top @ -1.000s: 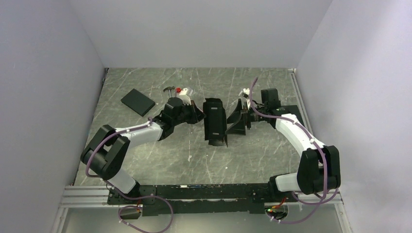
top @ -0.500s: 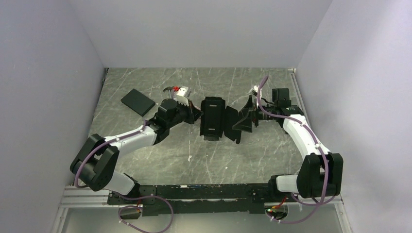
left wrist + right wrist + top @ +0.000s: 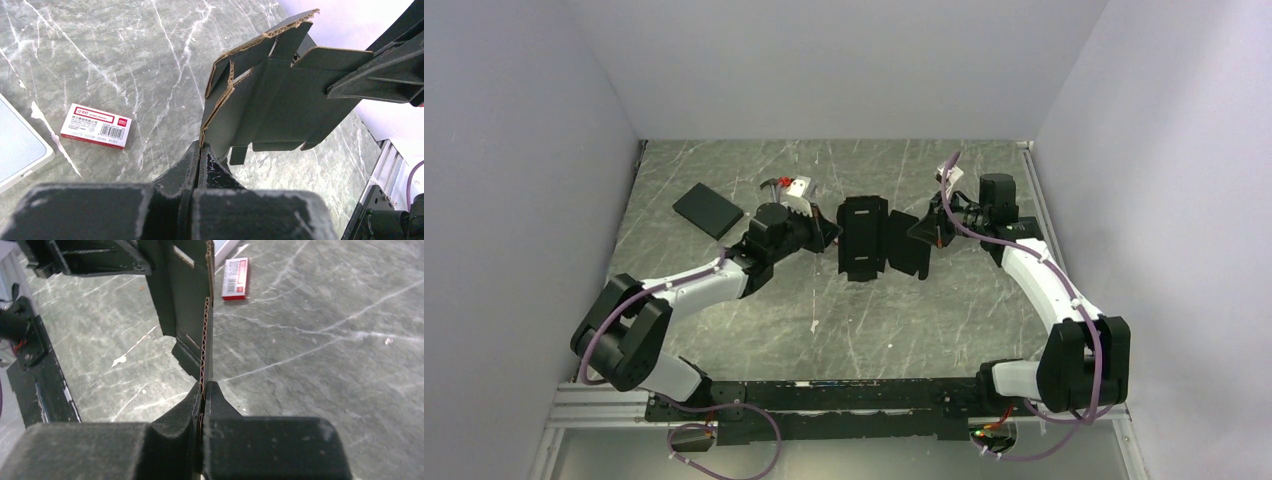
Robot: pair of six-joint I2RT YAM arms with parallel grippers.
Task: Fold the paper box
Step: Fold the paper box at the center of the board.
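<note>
Your right claw (image 3: 204,390) has just clamped the box's (image 3: 864,238) right flap, and the box now lies flatter. Your left claw (image 3: 200,150) pinches its left edge, holding it over mid-desk (image 3: 724,320). A slab (image 3: 708,210) sits well left, and a red-white packet (image 3: 99,126) lies near your left wrist.

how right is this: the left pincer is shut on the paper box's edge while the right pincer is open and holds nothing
Only the right side is wrong. The left pincer is shut on the paper box, but the right pincer is not open: the right wrist view shows it shut on the box's corrugated edge too.
</note>
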